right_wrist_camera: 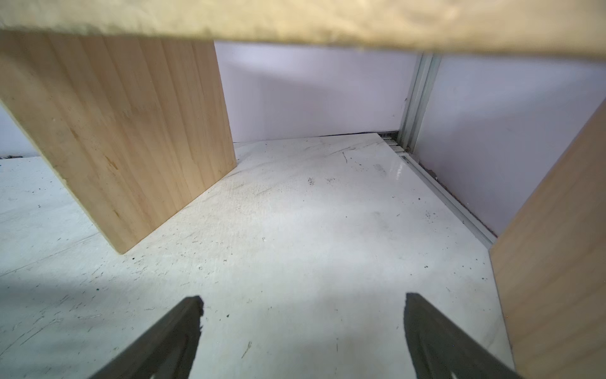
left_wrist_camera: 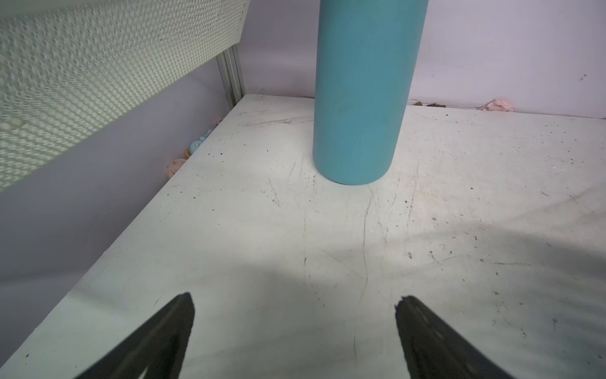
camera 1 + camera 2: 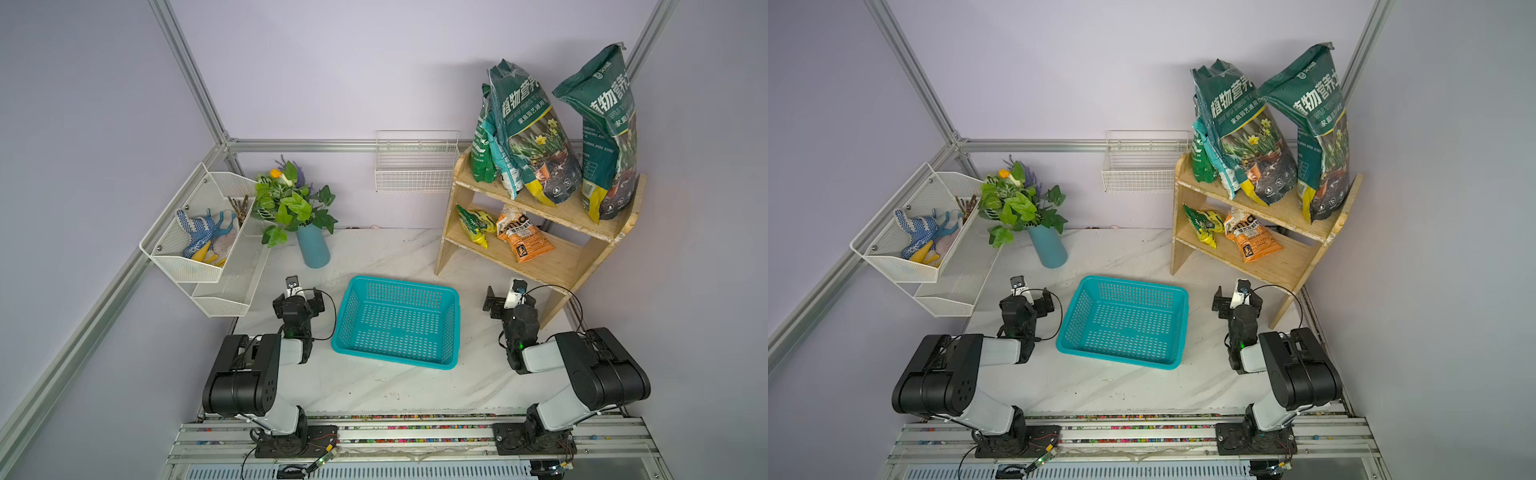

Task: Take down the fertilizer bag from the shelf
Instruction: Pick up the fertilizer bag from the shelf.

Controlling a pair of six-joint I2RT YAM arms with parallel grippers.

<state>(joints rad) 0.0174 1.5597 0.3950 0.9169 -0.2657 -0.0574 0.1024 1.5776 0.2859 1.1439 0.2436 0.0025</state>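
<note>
Two arms are mounted at the near edge of the table (image 3: pixel 395 386), with one teal basket (image 3: pixel 347 316) between them. From the left, there is one white mesh rack (image 3: pixel 195 266) on the wall and one blue vase (image 3: pixel 313 247). The left jaws come next, spread wide and empty, low over the table and facing the vase. One white wire basket (image 3: pixel 415 174) hangs on the rear wall. The right jaws are likewise spread wide and empty, just in front of the one wooden shelf (image 3: pixel 598 257). The shelf carries six bags. Four appear to stand on the upper tier, including two tall dark-green bags (image 3: pixel 534 137) (image 3: pixel 602 133). Two lie on the lower tier: one yellow-green bag (image 3: pixel 473 224) and one orange bag (image 3: pixel 525 241). The fertilizer bag is judged to be the orange one, though its print is too small to confirm. Hazards: the tall bags lean and could topple if the arm knocks the upper board. Clearance above the lower tier is tight, so the jaws may strike wood. A soft bag may slip from a shallow grip or drag its neighbour off the shelf.
</note>
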